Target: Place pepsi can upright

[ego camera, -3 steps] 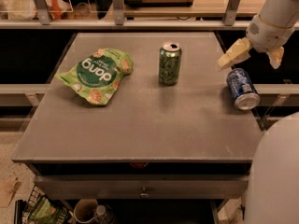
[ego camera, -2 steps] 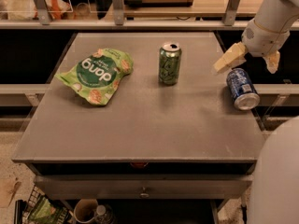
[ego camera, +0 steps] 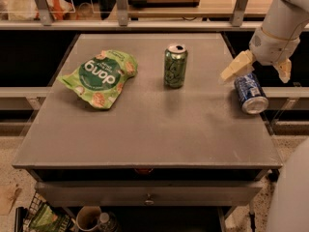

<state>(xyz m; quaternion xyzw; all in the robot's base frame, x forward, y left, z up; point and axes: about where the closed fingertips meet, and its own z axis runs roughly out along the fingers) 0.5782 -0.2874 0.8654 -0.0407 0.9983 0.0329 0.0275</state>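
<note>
The blue pepsi can (ego camera: 250, 93) lies on its side near the right edge of the grey table (ego camera: 145, 129), its silver end facing the front. My gripper (ego camera: 259, 68) hangs just above the can's far end, open, with one pale finger (ego camera: 235, 66) to the can's left and the other finger (ego camera: 285, 70) to its right. The fingers straddle the can without gripping it.
A green can (ego camera: 175, 65) stands upright at the table's middle back. A green snack bag (ego camera: 100, 78) lies flat on the left. A shelf rail and posts run behind the table. A drawer front and a basket sit below the front edge.
My gripper has moved slightly left and down over the lying pepsi can. The can, the green can and the bag have not moved.
</note>
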